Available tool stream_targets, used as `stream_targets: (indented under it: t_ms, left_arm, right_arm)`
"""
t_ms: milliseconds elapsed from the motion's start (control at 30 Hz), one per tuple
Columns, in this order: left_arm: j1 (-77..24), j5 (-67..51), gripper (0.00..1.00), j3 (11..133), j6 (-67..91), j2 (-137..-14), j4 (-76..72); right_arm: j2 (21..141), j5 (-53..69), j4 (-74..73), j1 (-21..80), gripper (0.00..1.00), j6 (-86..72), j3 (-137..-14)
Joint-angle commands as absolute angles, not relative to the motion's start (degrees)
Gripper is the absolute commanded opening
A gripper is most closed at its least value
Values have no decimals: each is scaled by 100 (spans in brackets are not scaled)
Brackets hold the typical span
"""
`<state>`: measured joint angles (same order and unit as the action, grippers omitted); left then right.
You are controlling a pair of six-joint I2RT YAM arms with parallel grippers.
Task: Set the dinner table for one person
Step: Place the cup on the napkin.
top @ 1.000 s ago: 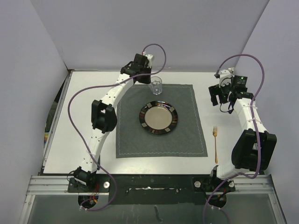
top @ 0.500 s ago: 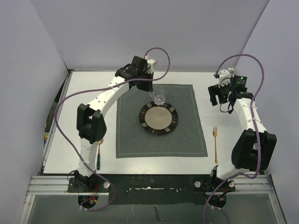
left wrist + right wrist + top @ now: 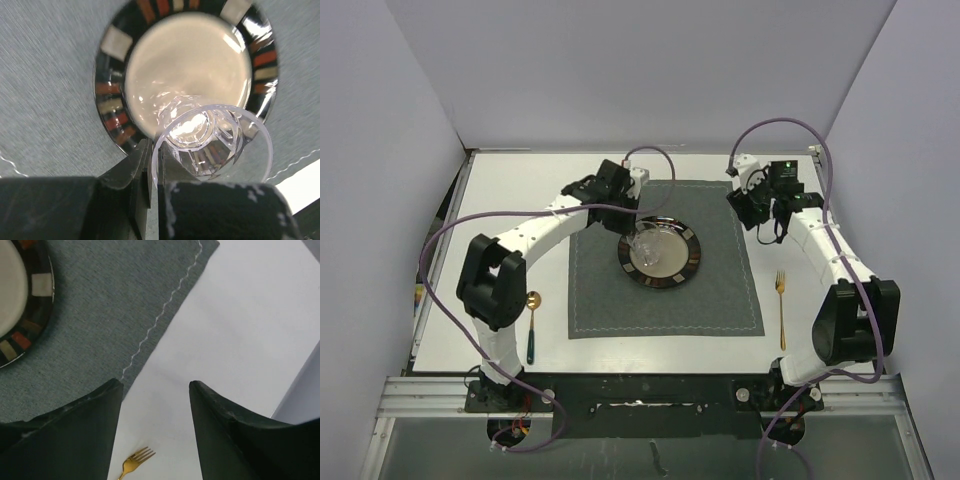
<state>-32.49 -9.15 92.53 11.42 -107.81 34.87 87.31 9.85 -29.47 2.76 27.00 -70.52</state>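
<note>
grey placemat, black plate with striped rim; gold fork, white dinner table

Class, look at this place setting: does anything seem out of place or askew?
The clear glass is odd: the left gripper pinches its rim and holds it tipped over the plate, not standing upright on any surface.

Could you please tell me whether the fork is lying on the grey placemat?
No, the fork lies on the bare white table, just right of the placemat.
</note>
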Motion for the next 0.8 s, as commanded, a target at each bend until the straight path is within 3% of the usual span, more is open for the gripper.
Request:
stream_targets:
  t_ms: [0, 767]
  left_arm:
    - [-3478, -560, 0, 8853, 1240, -10574, 2480]
    - [-3621, -239, 0, 9044, 1310, -11332, 2140]
  right_arm:
    - [8562, 565, -2815, 517, 56, 2654, -7545]
    - [8433, 520, -2812, 526, 60, 2711, -7441]
